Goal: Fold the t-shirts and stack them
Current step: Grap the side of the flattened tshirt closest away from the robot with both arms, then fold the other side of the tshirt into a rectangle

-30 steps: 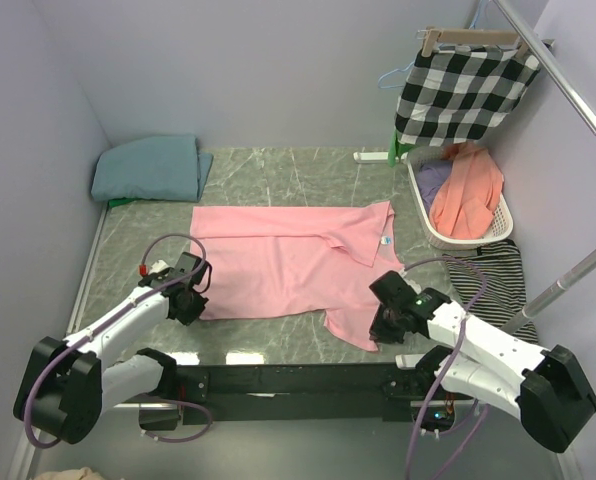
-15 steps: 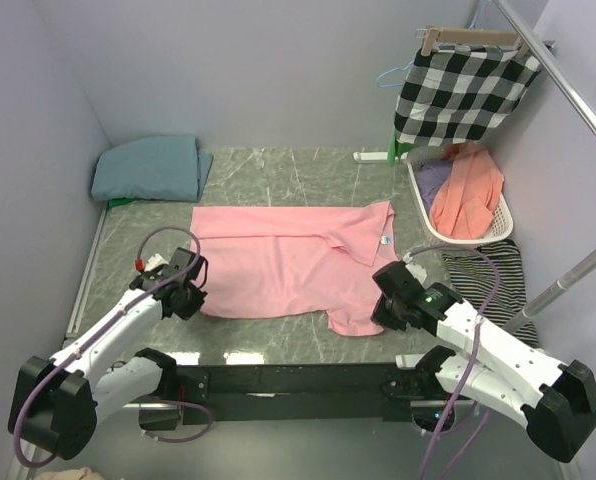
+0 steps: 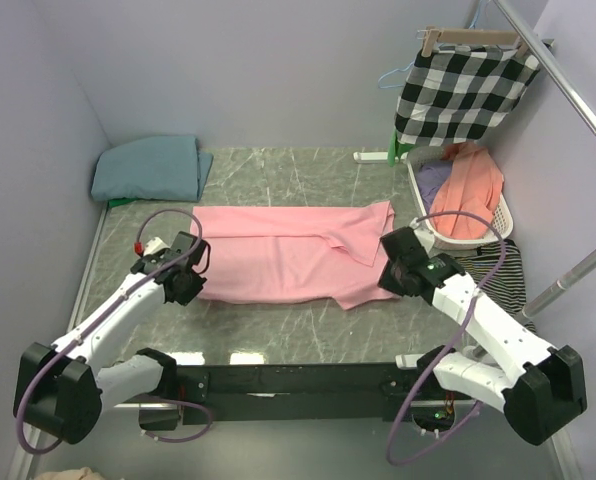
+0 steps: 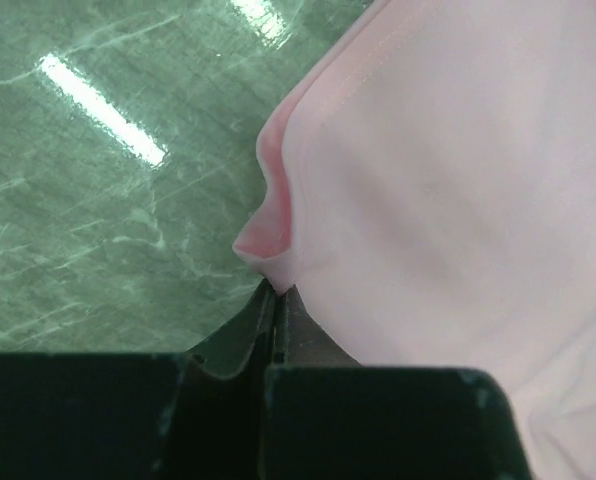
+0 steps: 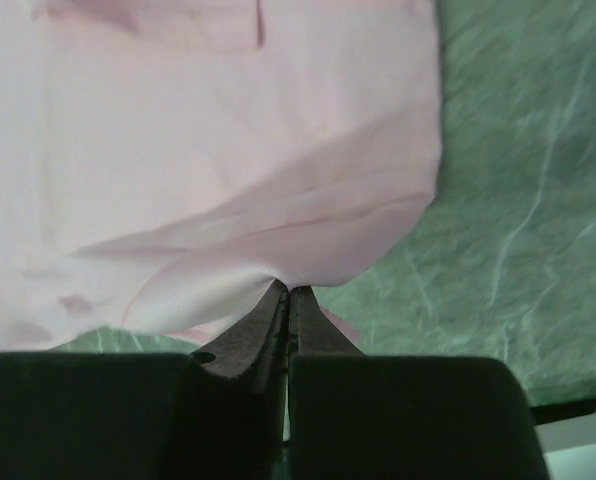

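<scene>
The worktop is glossy green marbled stone with pale veins and bright light streaks on it. A pink t-shirt lies on it as a wide band spanning from the left jaws to the right jaws, each pair closed on a fold of its near edge. A folded teal t-shirt rests well beyond the left jaws, in the far corner. Beyond the right jaws sits a white basket; a striped garment lies just outward of them.
</scene>
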Action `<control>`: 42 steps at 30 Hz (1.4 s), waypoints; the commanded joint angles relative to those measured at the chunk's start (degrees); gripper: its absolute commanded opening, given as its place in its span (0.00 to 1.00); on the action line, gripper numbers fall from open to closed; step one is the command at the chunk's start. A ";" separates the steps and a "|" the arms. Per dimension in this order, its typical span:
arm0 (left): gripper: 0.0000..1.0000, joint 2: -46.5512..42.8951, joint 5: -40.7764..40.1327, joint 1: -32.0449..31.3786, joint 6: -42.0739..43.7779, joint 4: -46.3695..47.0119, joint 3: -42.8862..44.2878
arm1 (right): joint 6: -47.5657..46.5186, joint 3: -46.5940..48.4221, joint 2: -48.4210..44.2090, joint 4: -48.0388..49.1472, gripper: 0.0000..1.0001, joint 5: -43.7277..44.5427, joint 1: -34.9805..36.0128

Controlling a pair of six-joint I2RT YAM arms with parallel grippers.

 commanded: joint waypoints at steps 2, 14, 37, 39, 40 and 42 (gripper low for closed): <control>0.01 3.36 -2.87 1.10 2.32 1.16 3.56 | -7.16 4.91 2.49 3.55 0.00 1.47 -6.07; 0.03 14.79 -5.33 3.47 6.80 6.79 10.85 | -14.46 11.68 14.18 9.17 0.00 -1.07 -12.22; 0.85 35.62 -9.02 7.87 19.72 12.24 28.61 | -19.12 30.66 38.18 13.49 0.29 3.66 -15.13; 0.86 35.54 -8.94 7.87 20.60 12.24 29.49 | -19.56 33.81 38.97 13.22 0.47 7.00 -15.13; 0.86 34.93 -8.85 7.87 20.61 12.15 29.58 | -19.82 34.70 39.23 12.70 0.52 7.18 -15.21; 0.86 33.70 -8.41 7.87 21.04 13.02 28.45 | -20.09 35.24 38.71 12.52 0.57 5.70 -15.13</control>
